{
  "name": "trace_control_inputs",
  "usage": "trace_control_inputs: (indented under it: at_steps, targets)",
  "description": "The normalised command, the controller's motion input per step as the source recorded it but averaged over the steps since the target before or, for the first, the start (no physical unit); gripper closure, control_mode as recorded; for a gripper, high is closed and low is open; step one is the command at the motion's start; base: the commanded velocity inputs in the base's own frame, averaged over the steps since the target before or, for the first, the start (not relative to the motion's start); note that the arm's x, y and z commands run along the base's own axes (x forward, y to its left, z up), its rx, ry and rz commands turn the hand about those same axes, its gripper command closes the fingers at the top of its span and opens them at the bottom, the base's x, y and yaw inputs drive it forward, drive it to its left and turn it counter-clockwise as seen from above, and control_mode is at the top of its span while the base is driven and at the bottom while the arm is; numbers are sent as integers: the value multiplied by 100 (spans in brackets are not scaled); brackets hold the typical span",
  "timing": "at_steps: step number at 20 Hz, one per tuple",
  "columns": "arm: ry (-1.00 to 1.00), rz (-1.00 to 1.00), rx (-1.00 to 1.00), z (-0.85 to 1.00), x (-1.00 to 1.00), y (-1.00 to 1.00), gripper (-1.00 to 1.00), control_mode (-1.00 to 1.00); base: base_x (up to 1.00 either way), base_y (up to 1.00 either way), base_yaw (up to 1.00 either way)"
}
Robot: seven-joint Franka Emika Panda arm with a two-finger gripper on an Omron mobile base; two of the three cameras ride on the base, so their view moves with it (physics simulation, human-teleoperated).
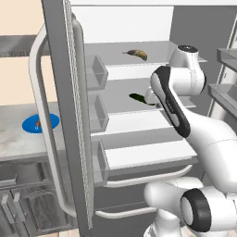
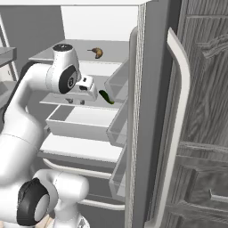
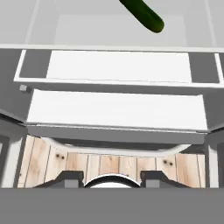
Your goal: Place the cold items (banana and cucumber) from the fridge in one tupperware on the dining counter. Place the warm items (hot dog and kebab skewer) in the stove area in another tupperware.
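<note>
The fridge stands open. A yellow-brown banana [image 1: 137,54] [image 2: 97,52] lies on the top shelf. A dark green cucumber [image 1: 137,97] [image 2: 106,97] [image 3: 142,13] lies on the middle shelf. My gripper [image 2: 75,102] [image 3: 112,177] hangs out in front of that middle shelf and points down, well short of the cucumber's near end without touching it. Its fingertips [image 3: 72,177] stand apart with nothing between them. In the left base view my own forearm covers the hand.
The open fridge door [image 1: 69,115] with its bins stands at my left, a second one at my right, close on the right in the right base view. A drawer [image 2: 84,120] sits under the middle shelf. A blue plate [image 1: 28,125] with a small orange thing rests on the counter at left.
</note>
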Motion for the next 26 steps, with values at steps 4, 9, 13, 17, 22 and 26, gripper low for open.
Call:
trace_control_inputs:
  at_steps: [4,9,13,17,22,26]
  targets:
    - [0,0,0,0,5,3,-100,-100,0,0,0]
    - [-23,-2,-3,4,0,3,-100,-100,0,0,0]
    - [-48,-6,-4,36,0,0,-100,-100,0,0,0]
    - [-27,-2,0,33,23,0,-100,-100,0,0,0]
    - [-15,0,0,62,36,1,-100,-100,0,0,0]
    - [-12,-1,0,45,29,0,-100,-100,0,0,0]
